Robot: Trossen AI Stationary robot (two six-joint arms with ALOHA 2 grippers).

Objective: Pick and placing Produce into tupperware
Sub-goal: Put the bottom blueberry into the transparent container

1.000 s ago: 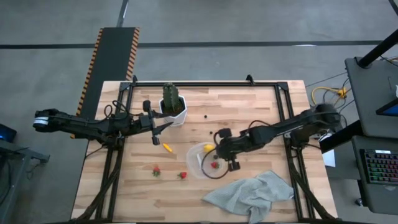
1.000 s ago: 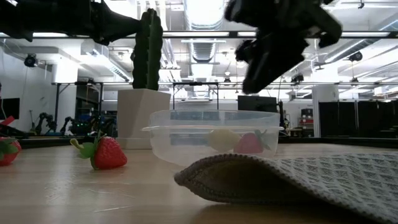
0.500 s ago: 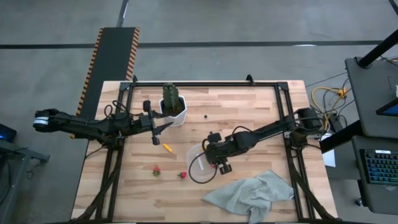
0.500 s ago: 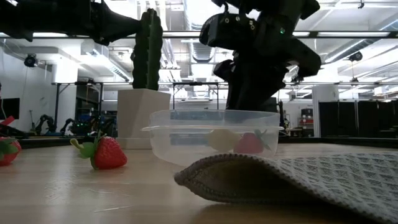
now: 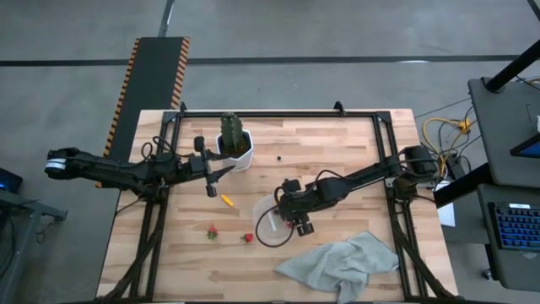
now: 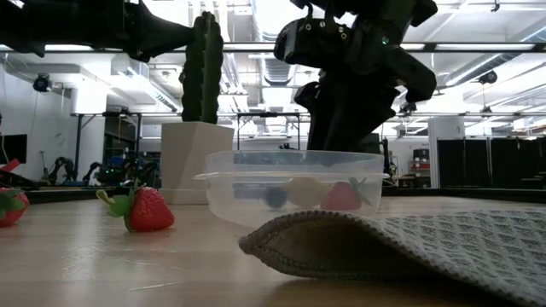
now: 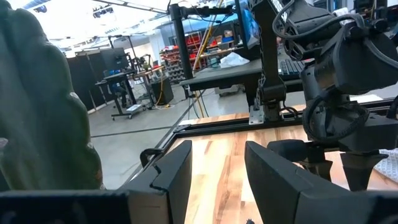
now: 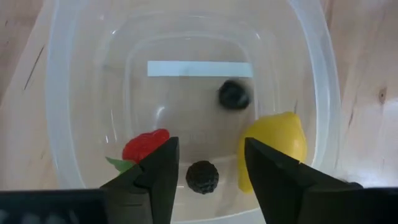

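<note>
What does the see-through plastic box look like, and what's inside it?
The tupperware is a clear, shallow plastic tub with rounded corners and a white strip on its floor. It sits upright on the wooden table, beside the grey cloth. Inside lie a yellow lemon, a red strawberry and two dark berries. The right hand hangs open just above it, holding nothing.

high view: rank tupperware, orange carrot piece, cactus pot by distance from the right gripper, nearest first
1. tupperware: directly under the right gripper, which hangs over its right half.
2. orange carrot piece: on bare wood to the container's upper left.
3. cactus pot: farthest, near the table's far edge, beside the left gripper.
</note>
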